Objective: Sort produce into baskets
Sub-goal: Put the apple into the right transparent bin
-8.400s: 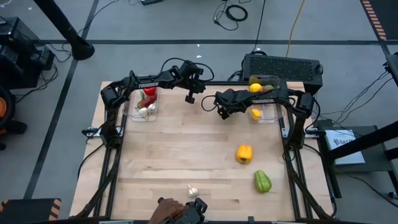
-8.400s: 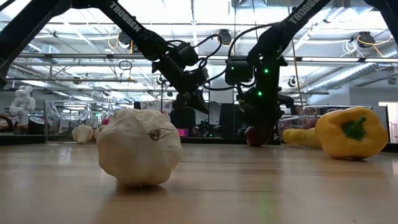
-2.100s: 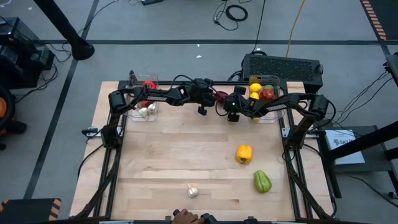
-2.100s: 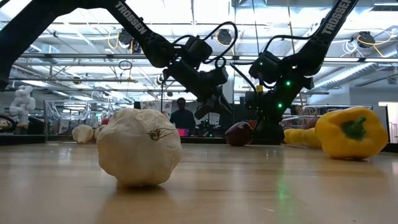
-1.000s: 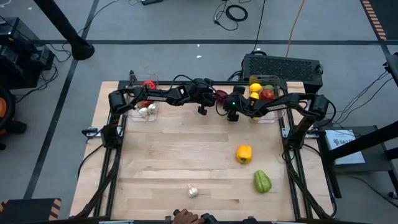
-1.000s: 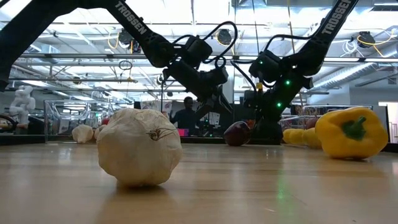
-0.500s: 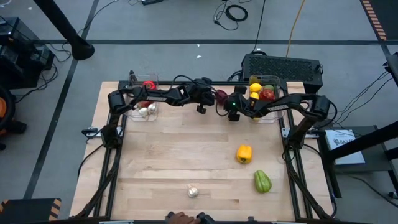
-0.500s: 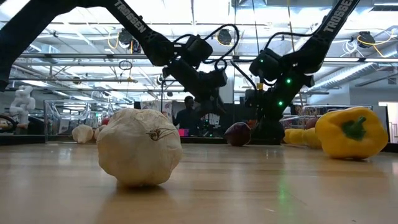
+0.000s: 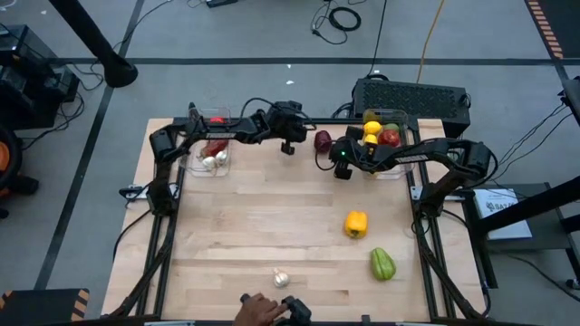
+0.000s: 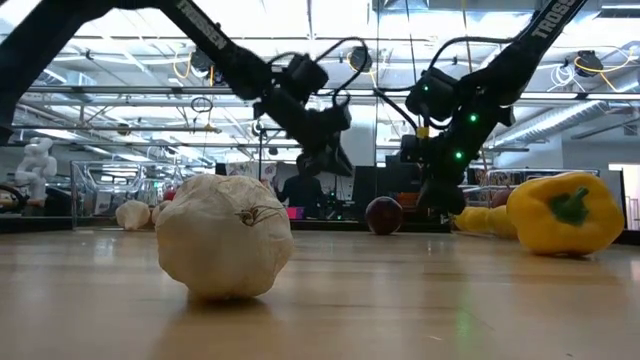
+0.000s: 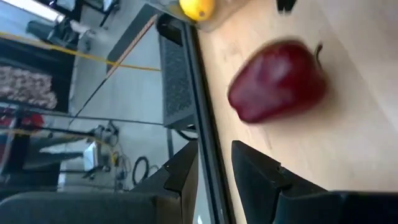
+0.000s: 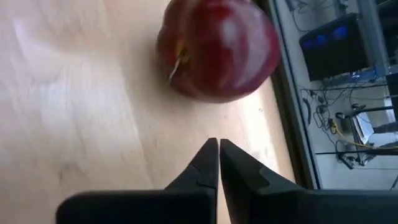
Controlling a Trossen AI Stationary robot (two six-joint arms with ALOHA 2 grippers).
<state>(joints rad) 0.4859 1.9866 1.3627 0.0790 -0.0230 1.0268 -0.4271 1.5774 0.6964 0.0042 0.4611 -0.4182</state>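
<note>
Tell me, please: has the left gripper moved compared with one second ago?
Yes. The left gripper has risen slightly and opened partway; the apple lies free on the table.

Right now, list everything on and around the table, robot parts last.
red apple: 1, dark red, back edge of the table between the grippers
yellow pepper: 1, yellow, right of centre
green pepper: 1, green, front right
garlic: 1, white, front centre
left bin: 1, clear, back left, holds garlic and red produce
right bin: 1, clear, back right, holds lemons and red produce
black box: 1, behind the table
person's hand: 1, front edge
left gripper: empty, left of apple
right gripper: shut, right of apple
</note>
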